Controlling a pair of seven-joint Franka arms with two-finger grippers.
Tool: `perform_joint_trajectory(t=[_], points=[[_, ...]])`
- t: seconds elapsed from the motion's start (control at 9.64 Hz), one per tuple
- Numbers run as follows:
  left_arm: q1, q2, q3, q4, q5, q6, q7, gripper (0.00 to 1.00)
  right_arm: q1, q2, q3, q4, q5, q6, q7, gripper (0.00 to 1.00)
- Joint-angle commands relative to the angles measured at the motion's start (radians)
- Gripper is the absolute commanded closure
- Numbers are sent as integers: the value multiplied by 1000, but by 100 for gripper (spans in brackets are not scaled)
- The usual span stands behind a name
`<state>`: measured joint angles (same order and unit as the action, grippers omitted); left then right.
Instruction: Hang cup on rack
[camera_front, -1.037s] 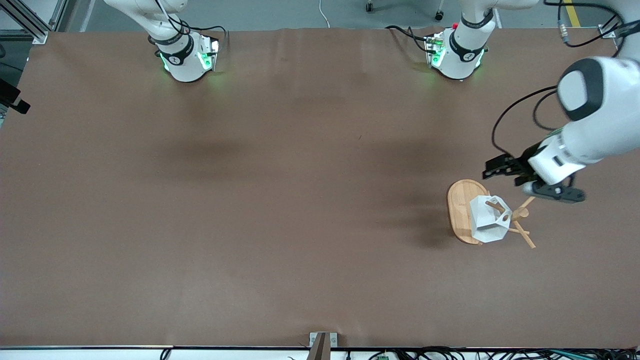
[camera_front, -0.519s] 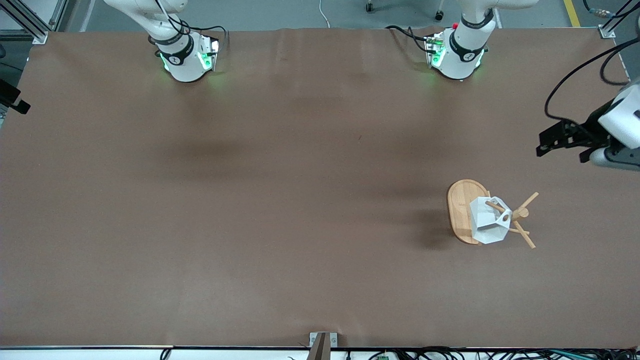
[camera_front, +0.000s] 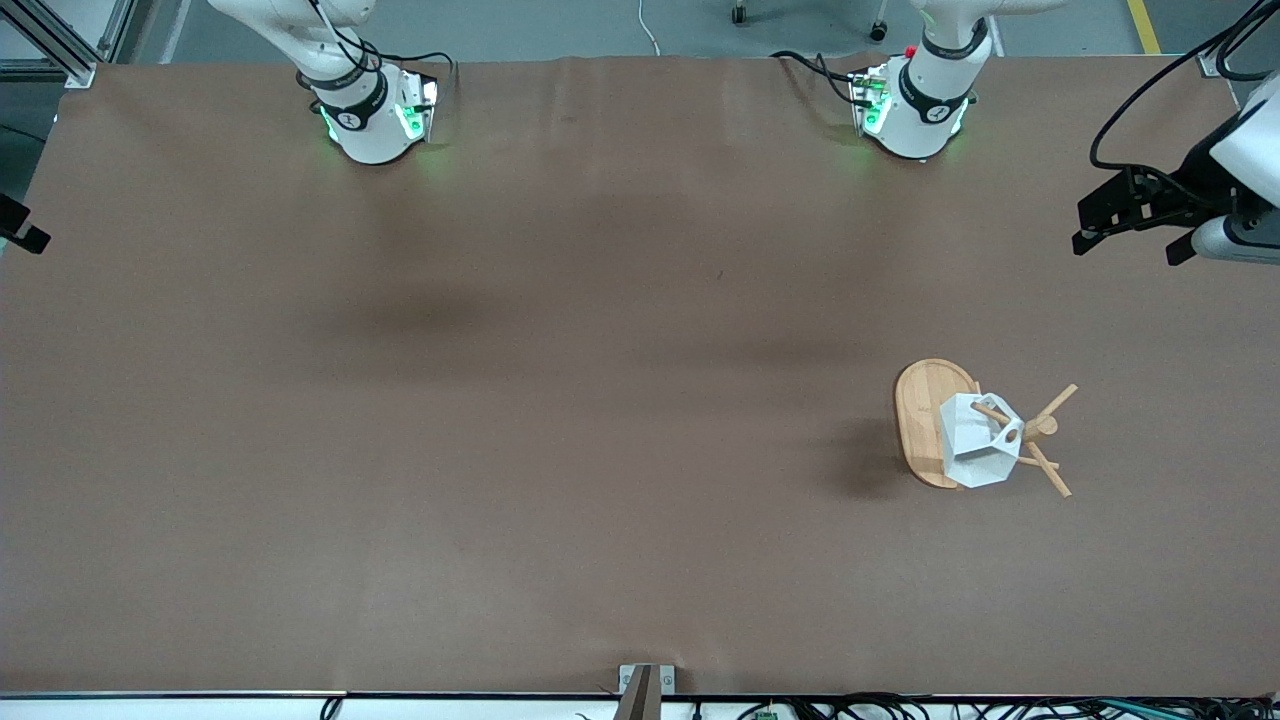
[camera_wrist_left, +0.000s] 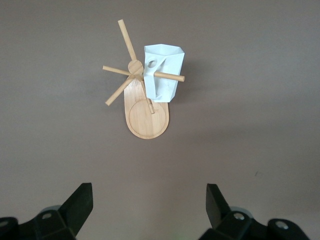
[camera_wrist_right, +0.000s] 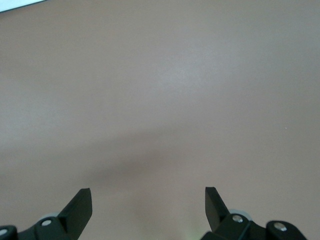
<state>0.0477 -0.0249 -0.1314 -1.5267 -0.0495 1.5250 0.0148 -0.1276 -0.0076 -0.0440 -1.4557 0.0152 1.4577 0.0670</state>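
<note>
The white faceted cup (camera_front: 972, 447) hangs by its handle hole on a peg of the bamboo rack (camera_front: 1040, 428), over the rack's oval base (camera_front: 918, 415). It touches no gripper. In the left wrist view the cup (camera_wrist_left: 165, 67) hangs beside the post (camera_wrist_left: 135, 66), with the peg through its handle. My left gripper (camera_front: 1085, 230) is open and empty, up in the air over the table's edge at the left arm's end, well away from the rack; its jaws stand wide apart in the left wrist view (camera_wrist_left: 150, 200). My right gripper (camera_wrist_right: 148, 200) is open and empty over bare table.
Brown table cover (camera_front: 560, 420) spreads all around the rack. The two arm bases (camera_front: 370, 110) (camera_front: 915, 105) stand along the table's edge. A small metal bracket (camera_front: 645, 685) sits at the table edge nearest the front camera.
My left gripper has drawn back from beside the rack toward the left arm's end of the table. The cup stays on its peg. The dark part at the right arm's end has shifted slightly.
</note>
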Motion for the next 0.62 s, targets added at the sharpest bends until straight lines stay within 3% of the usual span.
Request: perform_joint_trajectory(t=[0.0, 0.52], points=[[29, -56, -31, -98, 28, 9, -12, 0, 0, 9, 3, 28, -3, -23, 17, 0], [38, -76, -76, -116, 80, 26, -6, 0, 5, 9, 1, 28, -3, -25, 17, 0]])
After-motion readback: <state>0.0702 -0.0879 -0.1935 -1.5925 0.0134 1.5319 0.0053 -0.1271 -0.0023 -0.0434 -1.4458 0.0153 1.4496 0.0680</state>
